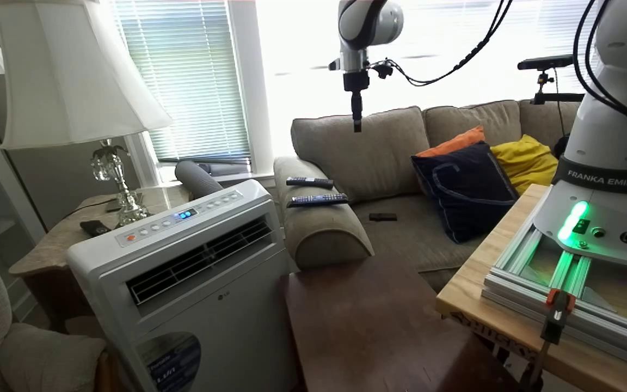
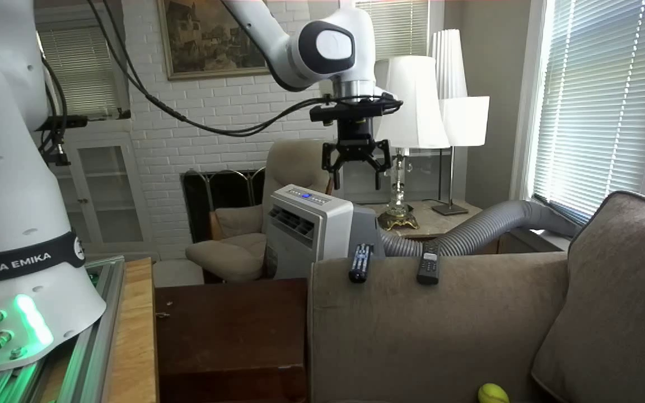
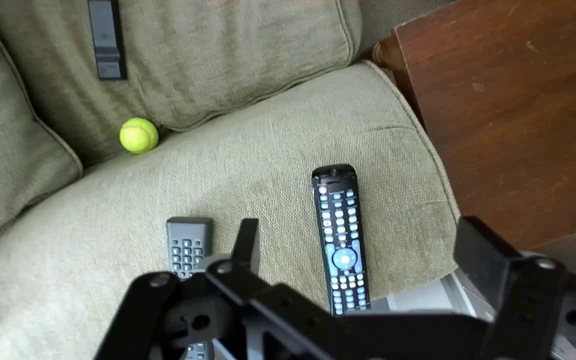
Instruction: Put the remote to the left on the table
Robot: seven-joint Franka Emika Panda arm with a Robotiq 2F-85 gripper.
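Claw point(image 2: 358, 183) spread wide, nothing in it, hanging well above the rounded beige fabric couch arm point(image 3: 268, 170)! The likely target, a slim black remote point(image 3: 341, 240) with blue and white buttons, lies down there, between the fingers point(image 3: 249, 242) as the wrist view has it, long axis crossing their closing line: straight down should suit. It's off the dark brown wooden surface point(image 1: 379, 332), near the edge facing the couch arm.
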